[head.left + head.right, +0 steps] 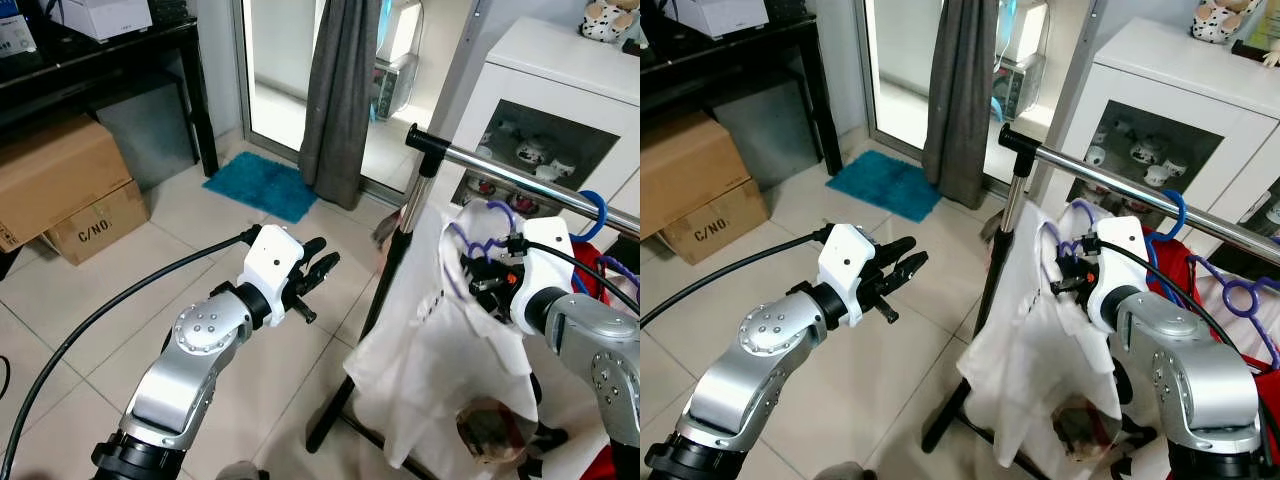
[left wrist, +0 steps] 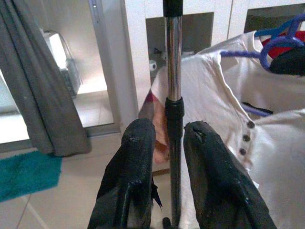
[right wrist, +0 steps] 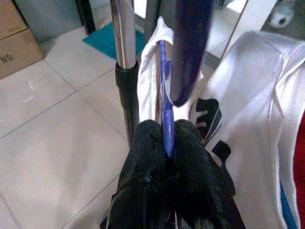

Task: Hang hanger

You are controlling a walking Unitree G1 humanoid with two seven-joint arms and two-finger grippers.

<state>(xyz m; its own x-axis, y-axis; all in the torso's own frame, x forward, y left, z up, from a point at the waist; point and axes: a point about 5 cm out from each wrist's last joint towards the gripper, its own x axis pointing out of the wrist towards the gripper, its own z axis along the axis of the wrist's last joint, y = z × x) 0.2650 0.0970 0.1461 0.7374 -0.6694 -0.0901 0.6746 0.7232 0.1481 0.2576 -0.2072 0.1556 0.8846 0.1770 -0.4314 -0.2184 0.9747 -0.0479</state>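
At the far left stand two cardboard boxes (image 1: 60,190) on the tiled floor, under a black table (image 1: 120,60). Behind them, near the glass door, lies a teal mat (image 1: 262,185), and a grey curtain (image 1: 335,100) hangs down just beside it.

The left gripper (image 1: 322,268) is held out in the air above the floor, pointing toward the rack's upright pole (image 1: 410,215). Its two black fingers (image 2: 136,157) are a little apart and hold nothing; in the left wrist view the pole appears in the gap between them, but further away.

To the right, the chrome rail (image 1: 520,180) of the clothes rack runs from its black end cap toward the right edge. Below the rail, the right gripper (image 1: 1072,272) is pressed together on the purple hanger (image 1: 485,235), which carries a white shirt (image 1: 440,350). The hanger's hook is close under the rail, but I cannot tell if it is touching it. The shirt hangs in front of the pole and the rack's black foot. Further right on the rail there is a blue hanger (image 1: 592,210) with red clothing (image 1: 1175,262), and one more purple hanger (image 1: 1245,300). Behind the rack stands a white cabinet (image 1: 560,70) with small cups inside.
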